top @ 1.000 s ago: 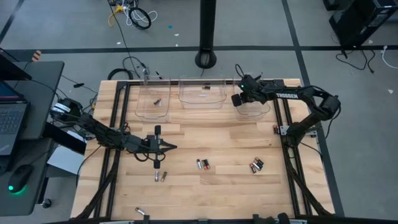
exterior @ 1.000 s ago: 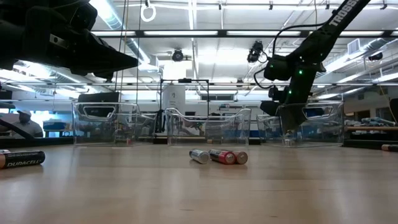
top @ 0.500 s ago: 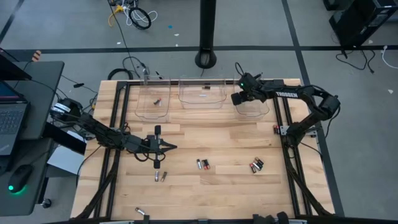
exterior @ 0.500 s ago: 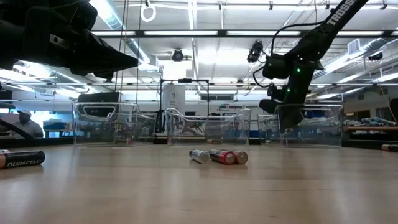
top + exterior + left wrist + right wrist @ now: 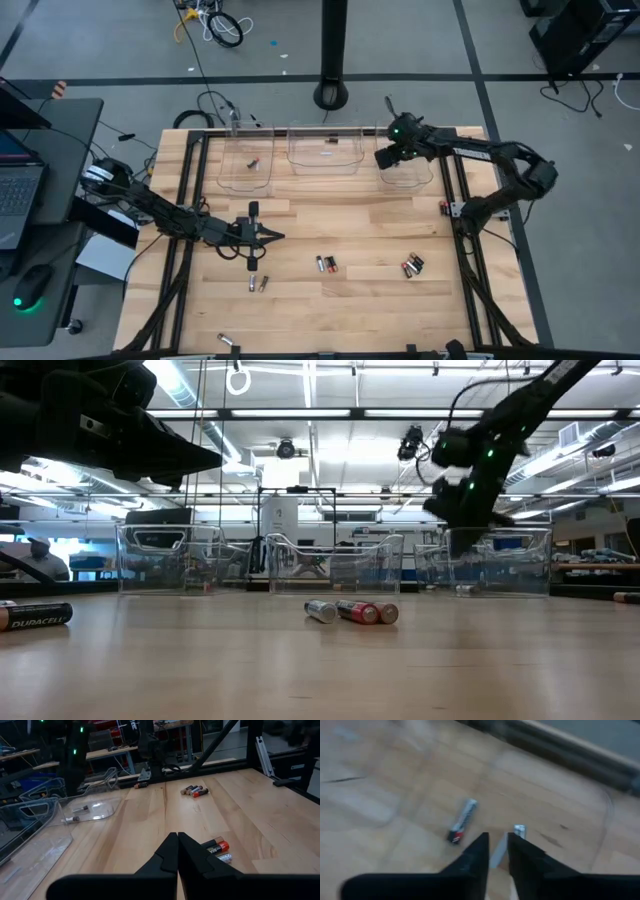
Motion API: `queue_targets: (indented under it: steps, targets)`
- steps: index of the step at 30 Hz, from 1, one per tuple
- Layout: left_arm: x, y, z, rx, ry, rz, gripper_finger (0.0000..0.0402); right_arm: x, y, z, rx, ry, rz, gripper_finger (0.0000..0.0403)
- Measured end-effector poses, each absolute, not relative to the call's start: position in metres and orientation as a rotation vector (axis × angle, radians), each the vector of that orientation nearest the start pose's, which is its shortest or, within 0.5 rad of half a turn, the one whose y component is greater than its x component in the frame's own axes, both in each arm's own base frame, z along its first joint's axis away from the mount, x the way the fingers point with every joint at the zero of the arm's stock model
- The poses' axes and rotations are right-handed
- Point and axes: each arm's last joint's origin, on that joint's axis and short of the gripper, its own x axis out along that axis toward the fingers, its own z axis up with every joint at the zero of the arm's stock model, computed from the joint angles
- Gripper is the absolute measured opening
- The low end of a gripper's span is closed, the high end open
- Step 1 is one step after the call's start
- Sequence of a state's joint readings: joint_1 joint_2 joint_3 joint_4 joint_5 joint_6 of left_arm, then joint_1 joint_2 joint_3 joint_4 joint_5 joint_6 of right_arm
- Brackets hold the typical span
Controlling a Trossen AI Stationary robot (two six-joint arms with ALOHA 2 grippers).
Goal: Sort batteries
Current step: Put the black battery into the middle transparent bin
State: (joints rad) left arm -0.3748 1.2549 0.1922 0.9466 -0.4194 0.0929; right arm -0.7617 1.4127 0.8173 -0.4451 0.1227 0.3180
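Batteries lie scattered on the wooden table: three at the middle, a group [image 5: 412, 266] to their right, two [image 5: 256, 283] nearer the left, one [image 5: 228, 341] at the near edge. My right gripper [image 5: 497, 845] hangs over the right clear bin [image 5: 410, 172] at the far edge, narrowly open, nothing between its fingers. On that bin's floor lie a silver battery [image 5: 462, 820] and a second one [image 5: 520, 831], partly hidden behind the fingers. My left gripper [image 5: 177, 837] hovers shut above the table's left middle [image 5: 270, 237].
Two more clear bins stand along the far edge: the left one [image 5: 247, 165] and the middle one [image 5: 325, 150], each with a battery inside. A single battery [image 5: 443, 207] lies by the right frame rail. Bare wood spreads between the arms.
My right gripper has risen out of the right bin and now hangs higher above it, turned a little. The batteries in the bin stay on its floor.
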Motion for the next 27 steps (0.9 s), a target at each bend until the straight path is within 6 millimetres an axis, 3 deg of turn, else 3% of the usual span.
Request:
queue_targets:
  steps: [3,6,11,19,27]
  targets:
    - [0.193,-0.063,0.159,0.138,0.109,0.04,0.001,0.181,-0.17,0.217,0.558,0.843,-0.915,0.0015]
    - [0.193,-0.063,0.159,0.138,0.108,0.04,0.001,0.175,-0.146,0.238,0.521,0.824,-0.86,0.0016]
    - [0.193,-0.063,0.159,0.138,0.108,0.04,0.001,0.17,-0.089,0.254,0.483,0.894,-0.736,0.0012]
    - [0.193,-0.063,0.159,0.137,0.108,0.04,0.001,0.172,0.001,0.26,0.509,0.927,-0.506,0.0026]
    - [0.193,-0.063,0.159,0.137,0.108,0.04,0.001,0.169,0.073,0.24,0.556,1.04,-0.487,0.003]
